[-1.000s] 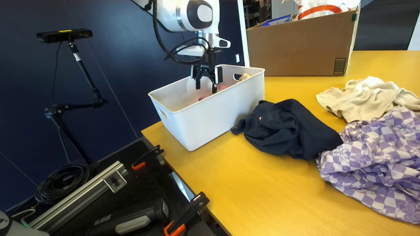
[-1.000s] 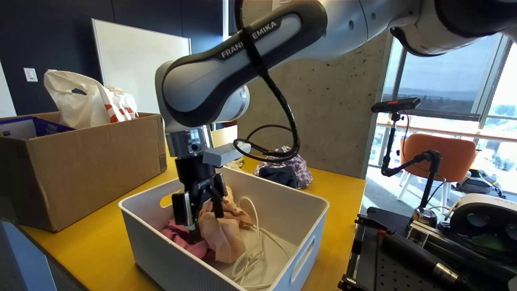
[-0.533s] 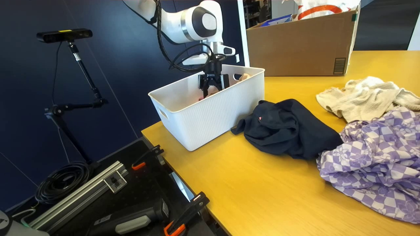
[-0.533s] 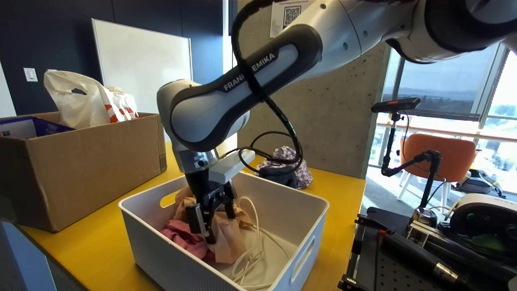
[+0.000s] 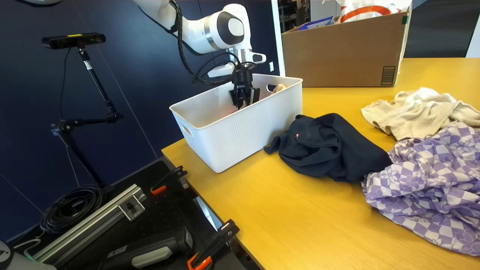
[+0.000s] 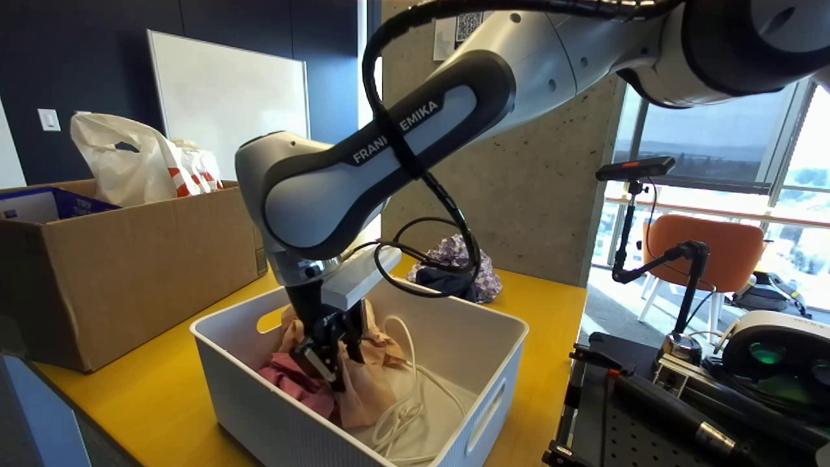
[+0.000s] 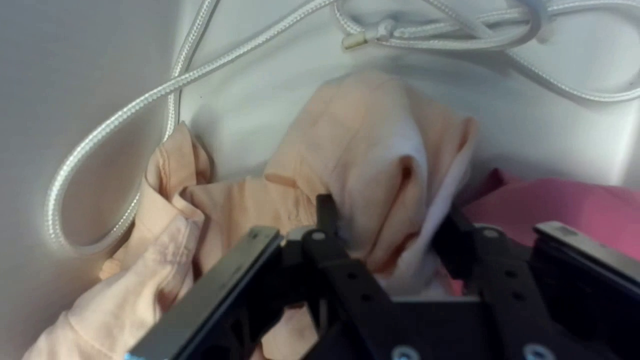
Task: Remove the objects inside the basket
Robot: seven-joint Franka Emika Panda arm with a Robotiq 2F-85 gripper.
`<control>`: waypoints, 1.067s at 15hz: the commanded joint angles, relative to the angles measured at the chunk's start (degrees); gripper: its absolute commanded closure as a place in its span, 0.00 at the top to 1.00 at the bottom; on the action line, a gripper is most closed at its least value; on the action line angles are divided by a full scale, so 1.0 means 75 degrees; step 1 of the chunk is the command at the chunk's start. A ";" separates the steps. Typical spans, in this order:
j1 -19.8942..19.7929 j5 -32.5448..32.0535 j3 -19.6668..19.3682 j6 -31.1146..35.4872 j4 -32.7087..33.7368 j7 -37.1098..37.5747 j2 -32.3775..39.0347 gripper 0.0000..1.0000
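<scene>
Inside the white basket (image 6: 246,402), my gripper (image 7: 389,222) points down into the peach-pink garment (image 7: 350,125). A fold of it bunches up between the black fingers (image 7: 327,215), which stand partway apart on either side. Whether they pinch the cloth is not clear. The magenta-pink garment (image 7: 565,205) lies beside the right-hand finger in the wrist view. In an exterior view the basket's near wall hides most of its contents. On the table outside rest the dark navy garment (image 5: 330,146) and the lilac-and-white checked garment (image 5: 431,180).
A white cord (image 7: 120,110) loops across the basket floor beside the garments. Behind the basket stands a brown cardboard box (image 5: 345,52) with bags in it. A cream-white cloth (image 5: 423,112) lies farther along the table. Clamps (image 5: 221,236) grip the table edge.
My gripper has come down into the basket onto the peach-pink garment. Its fingers have drawn closer together, and the cloth has gathered between them. The garments outside have stayed put.
</scene>
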 commanded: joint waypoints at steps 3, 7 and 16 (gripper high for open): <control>0.0110 -0.0144 -0.0126 -0.0101 -0.0164 0.0295 -0.0392 0.05; 0.0037 -0.0249 -0.0258 -0.0006 -0.0858 0.0399 -0.1411 0.00; -0.0277 -0.1421 -0.0739 0.0104 -0.3258 0.1342 -0.4842 0.02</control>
